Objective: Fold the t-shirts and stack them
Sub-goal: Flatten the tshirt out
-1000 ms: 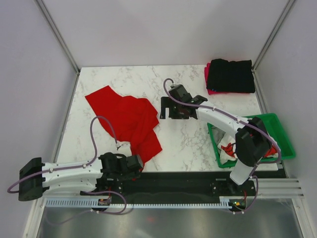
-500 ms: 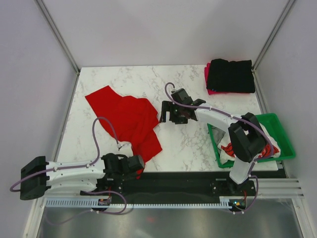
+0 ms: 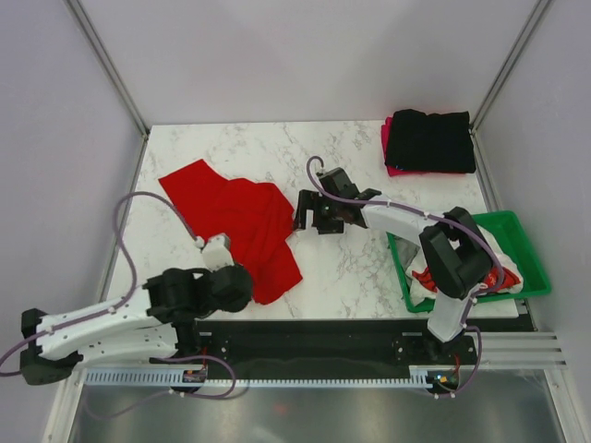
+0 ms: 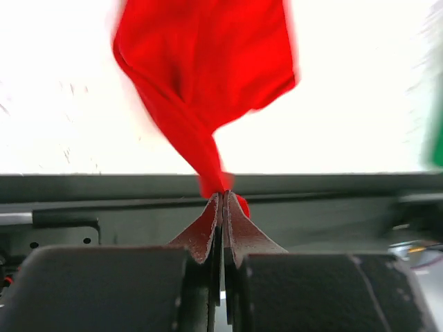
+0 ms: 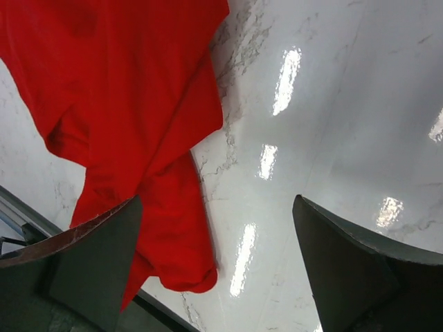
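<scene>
Evidently, the red t-shirt (image 3: 242, 221) was spread loosely over the left half of the counter (image 3: 369, 268). One bunched corner at the near edge was pinched between the closed jaws of the left gripper (image 4: 223, 200), presumably so that the cloth could be pulled flat. The right gripper (image 5: 216, 207) was held with its jaws wide apart over bare marble just beside the shirt's right edge, near the counter's middle, seemingly placed to take a second hold. A folded black tee (image 3: 429, 138) was seen stacked on a magenta-pink tee (image 3: 386, 148) at the far right corner. White printed tees (image 3: 427, 288) were kept in the green crate (image 3: 526, 242) at the near right corner, judged to be awaiting folding.
</scene>
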